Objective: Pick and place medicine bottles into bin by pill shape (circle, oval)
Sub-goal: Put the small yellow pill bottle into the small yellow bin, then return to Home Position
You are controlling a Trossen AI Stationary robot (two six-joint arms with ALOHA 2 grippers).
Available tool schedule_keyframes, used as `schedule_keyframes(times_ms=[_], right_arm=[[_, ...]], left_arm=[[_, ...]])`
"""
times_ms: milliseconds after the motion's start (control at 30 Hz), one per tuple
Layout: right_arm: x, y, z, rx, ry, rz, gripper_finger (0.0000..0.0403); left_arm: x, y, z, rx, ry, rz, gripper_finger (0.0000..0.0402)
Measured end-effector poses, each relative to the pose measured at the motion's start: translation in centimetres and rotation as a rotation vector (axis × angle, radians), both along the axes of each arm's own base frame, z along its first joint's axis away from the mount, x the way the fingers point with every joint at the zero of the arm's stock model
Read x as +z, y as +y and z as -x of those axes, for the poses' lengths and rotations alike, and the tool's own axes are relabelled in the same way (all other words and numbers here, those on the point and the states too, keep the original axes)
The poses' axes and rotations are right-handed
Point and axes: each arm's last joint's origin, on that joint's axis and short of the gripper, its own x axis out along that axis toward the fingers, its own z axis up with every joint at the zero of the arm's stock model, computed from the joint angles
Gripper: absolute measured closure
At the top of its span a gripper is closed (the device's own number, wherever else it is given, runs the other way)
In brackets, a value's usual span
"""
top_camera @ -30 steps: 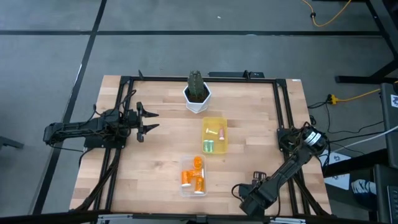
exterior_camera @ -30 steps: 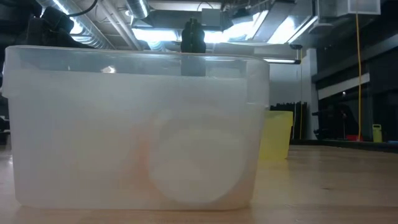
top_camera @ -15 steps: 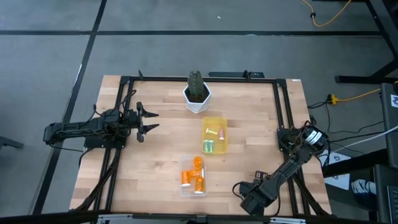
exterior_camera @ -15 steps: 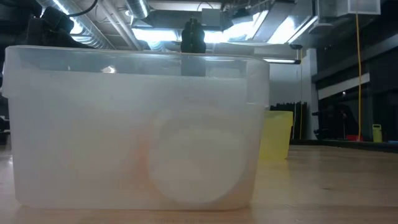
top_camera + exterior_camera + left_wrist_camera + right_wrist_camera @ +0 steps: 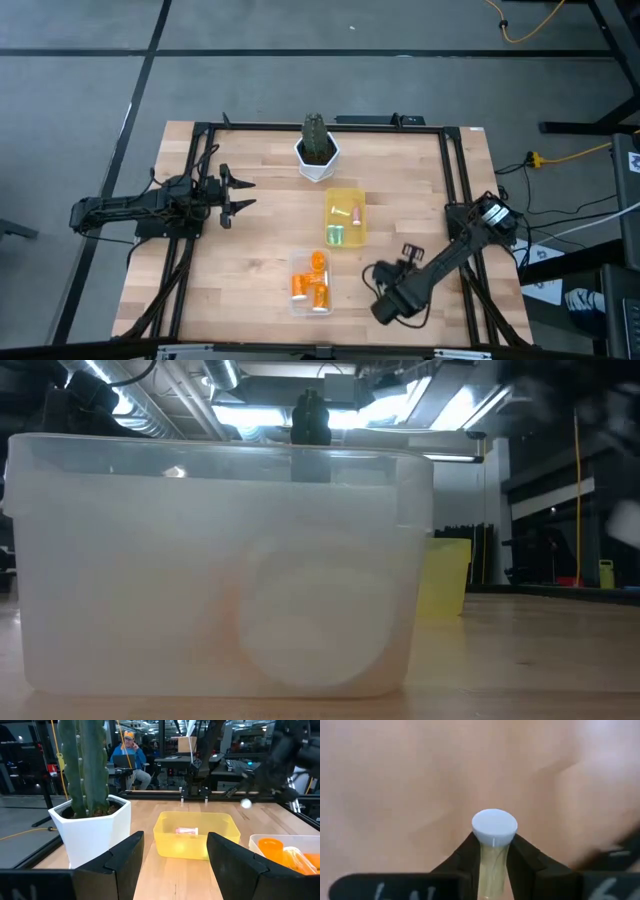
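My right gripper (image 5: pixel 494 847) is shut on a small medicine bottle (image 5: pixel 494 827) with a white cap and a pale translucent body. It hangs over the table's near right part (image 5: pixel 382 280); from the left wrist view the bottle's white cap (image 5: pixel 245 803) shows in the air. More medicine bottles lie in two bins: orange ones in the clear bin (image 5: pixel 296 300), a pink and a green one in the yellow bin (image 5: pixel 347 192). My left gripper (image 5: pixel 240 193) stands open at the table's left, nothing between its fingers. My right gripper pinches the bottle's body just below the white cap (image 5: pixel 494 857) between its two fingers, one on each side. The cap end sticks out past the fingertips (image 5: pixel 470 847). The bottle is lifted clear of the table.
A white pot with a green cactus (image 5: pixel 317 150) stands at the far middle, beyond the yellow bin. The clear bin (image 5: pixel 220 560) fills the low view, with the yellow bin (image 5: pixel 450 575) behind it. People sit in the room beyond the table (image 5: pixel 127 752).
My right arm has swung from the near right corner toward the table's far side. My left arm has kept still.
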Motion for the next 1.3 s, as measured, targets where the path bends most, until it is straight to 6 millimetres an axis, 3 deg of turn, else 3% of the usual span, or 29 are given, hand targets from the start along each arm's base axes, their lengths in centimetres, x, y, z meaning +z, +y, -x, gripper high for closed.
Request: schedule_keyframes(times_ms=[200, 400, 700, 1100, 1300], right_arm=[[4.3, -2.1, -2.7, 0.049, -0.213, 0.295, 0.0312], [6.6, -4.0, -5.6, 0.001, -0.435, 0.400, 0.0304], [6.7, -7.5, -8.6, -0.111, -0.530, 0.415, 0.0302], [6.5, -10.5, -10.9, -0.046, -0.471, 0.327, 0.0226], [6.5, -10.9, -11.0, 0.122, -0.372, 0.346, 0.0209]], left_arm=[[0.0, 0.0, 0.0, 0.000, -0.001, 0.000, 0.0190], [0.0, 0.0, 0.0, 0.000, 0.000, -0.002, 0.0190], [0.0, 0.0, 0.0, 0.001, 0.000, -0.002, 0.0190], [0.0, 0.0, 0.0, 0.000, 0.000, -0.002, 0.0190], [0.0, 0.0, 0.0, 0.000, 0.003, -0.021, 0.0190]])
